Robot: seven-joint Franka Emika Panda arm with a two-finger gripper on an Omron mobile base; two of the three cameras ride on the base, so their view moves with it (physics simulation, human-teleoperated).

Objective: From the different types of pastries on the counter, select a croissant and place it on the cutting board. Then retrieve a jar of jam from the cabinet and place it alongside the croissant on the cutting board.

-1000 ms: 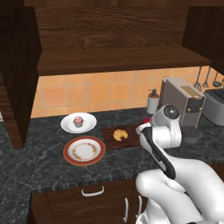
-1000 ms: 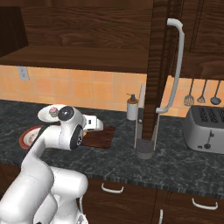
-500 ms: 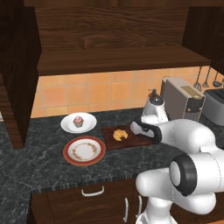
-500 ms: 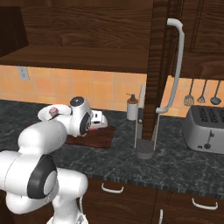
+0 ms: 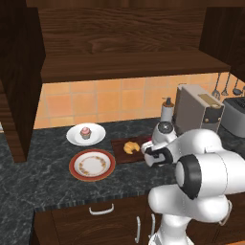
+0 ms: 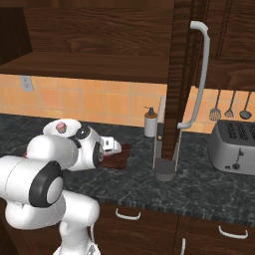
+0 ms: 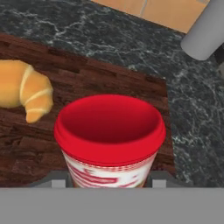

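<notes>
Half done, nearly whole: croissant (image 7: 24,89) on cutting board (image 7: 96,74); gripper (image 7: 109,181) clamped on jar of jam (image 7: 109,140), croissant at jar's ten o'clock. Left: set jar down, release.

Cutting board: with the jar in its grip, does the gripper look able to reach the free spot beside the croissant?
Probably yes. The gripper holds the jar of jam over the cutting board, and the bare wood right of the croissant looks unobstructed.

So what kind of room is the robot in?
It looks like a kitchen. There's a toaster on a dark stone counter, cooking tools hanging on the tiled wall, and a croissant on a cutting board.
</notes>
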